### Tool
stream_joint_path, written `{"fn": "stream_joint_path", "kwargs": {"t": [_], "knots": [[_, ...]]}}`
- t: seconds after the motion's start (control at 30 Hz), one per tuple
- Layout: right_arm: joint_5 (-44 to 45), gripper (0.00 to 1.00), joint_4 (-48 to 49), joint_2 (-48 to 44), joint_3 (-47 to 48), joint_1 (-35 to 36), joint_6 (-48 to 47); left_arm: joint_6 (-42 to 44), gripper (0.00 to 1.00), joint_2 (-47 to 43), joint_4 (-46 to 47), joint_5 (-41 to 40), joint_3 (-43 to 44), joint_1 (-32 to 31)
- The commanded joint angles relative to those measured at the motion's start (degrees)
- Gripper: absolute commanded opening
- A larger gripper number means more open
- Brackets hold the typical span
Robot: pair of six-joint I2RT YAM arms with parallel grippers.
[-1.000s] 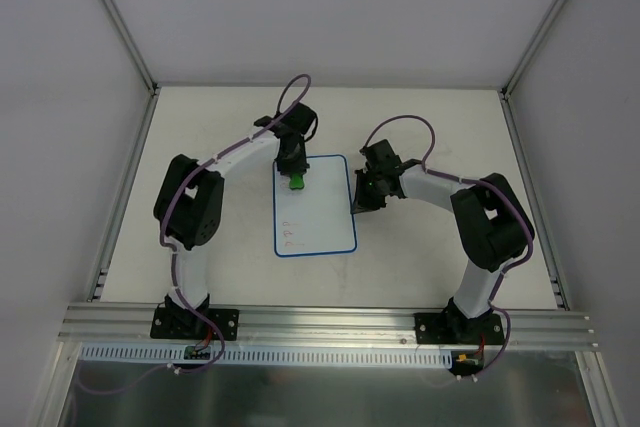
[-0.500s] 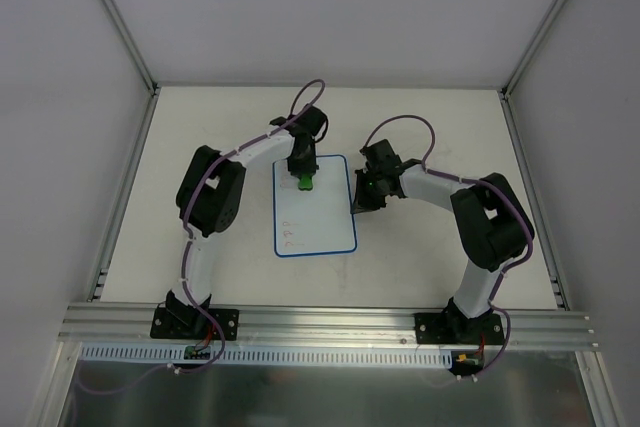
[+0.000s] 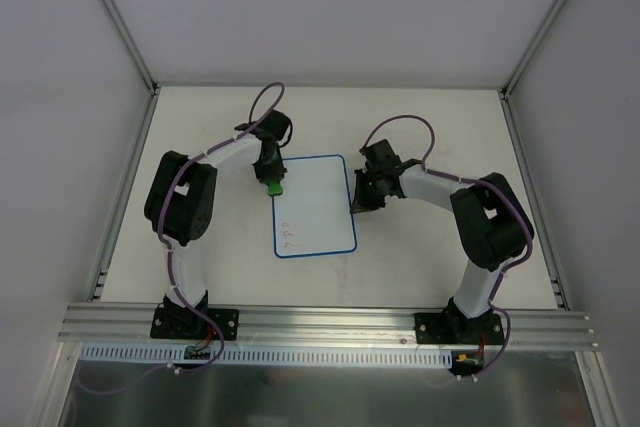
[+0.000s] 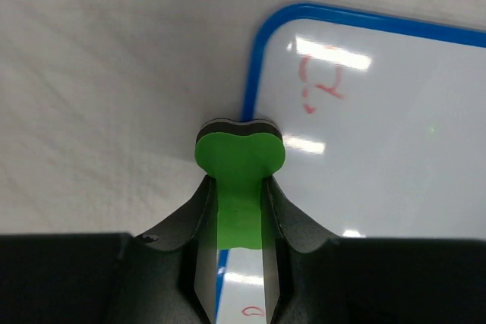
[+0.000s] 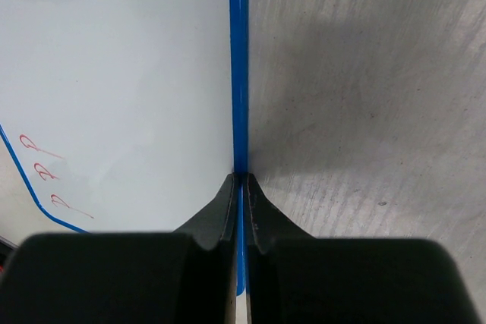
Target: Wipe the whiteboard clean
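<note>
The whiteboard (image 3: 318, 202) lies flat between my two arms, blue-bordered, with three small red marks (image 3: 288, 235) at its near left. My left gripper (image 3: 272, 179) is shut on the green bone-shaped eraser (image 3: 274, 187). In the left wrist view the eraser (image 4: 240, 157) sits over the board's blue left border near a corner, beside a red mark (image 4: 319, 85) on the whiteboard (image 4: 380, 149); the left gripper (image 4: 239, 187) clamps its waist. My right gripper (image 3: 356, 205) is shut, its tips (image 5: 241, 178) resting on the whiteboard's (image 5: 114, 73) right blue border (image 5: 238, 73).
The off-white scuffed tabletop (image 3: 430, 127) surrounds the board. Metal frame rails (image 3: 128, 187) run along the left, right and near sides, with grey walls behind.
My left gripper swept the eraser a little right, then left across the board's far part to its left edge. The right arm and the board have not moved.
</note>
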Motion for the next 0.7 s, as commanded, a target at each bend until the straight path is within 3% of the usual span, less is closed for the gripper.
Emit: {"fn": "stream_joint_path", "kwargs": {"t": [0.0,0.33,0.67], "knots": [[4.8,0.00,-6.2,3.4,-1.9,-0.3,-1.8,0.6,0.00,-0.4,-7.6,-5.0,-4.4,4.0],[4.9,0.00,-6.1,3.2,-1.9,-0.4,-2.0,5.1,0.00,-0.8,-7.6,-0.4,7.9,3.5],[4.7,0.00,-6.2,3.2,-1.6,-0.3,-2.3,10.4,0.00,7.3,-7.6,4.6,20.9,-1.9]]}}
